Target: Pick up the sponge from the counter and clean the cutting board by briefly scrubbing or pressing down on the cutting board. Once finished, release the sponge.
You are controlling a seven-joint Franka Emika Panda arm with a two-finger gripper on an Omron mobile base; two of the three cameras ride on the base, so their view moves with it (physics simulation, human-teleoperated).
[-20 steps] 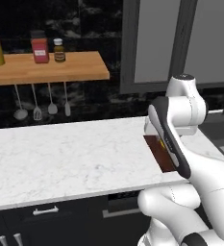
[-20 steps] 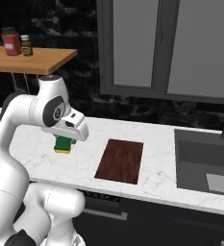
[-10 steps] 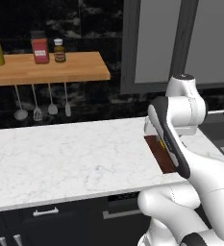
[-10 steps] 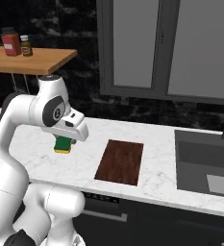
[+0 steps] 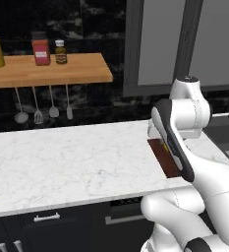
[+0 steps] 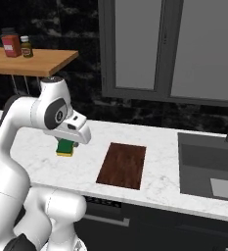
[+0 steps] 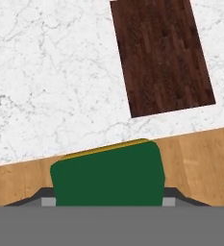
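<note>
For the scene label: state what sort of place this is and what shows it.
A kitchen, rendered. A marble counter over dark cabinets carries a cutting board, a sink is set in beside it, and utensils hang under a wall shelf.

Open counter (image 6: 164, 166) around cutting board (image 6: 123, 164)

Even flat rendered light, sharp pics, no glare.

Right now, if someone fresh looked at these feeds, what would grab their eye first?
The green-topped sponge clamped in the gripper, lifted off the white marble counter. Beside it toward the sink, the dark cutting board lies flat and bare. Behind, red and brown jars stand on the wooden shelf.
</note>
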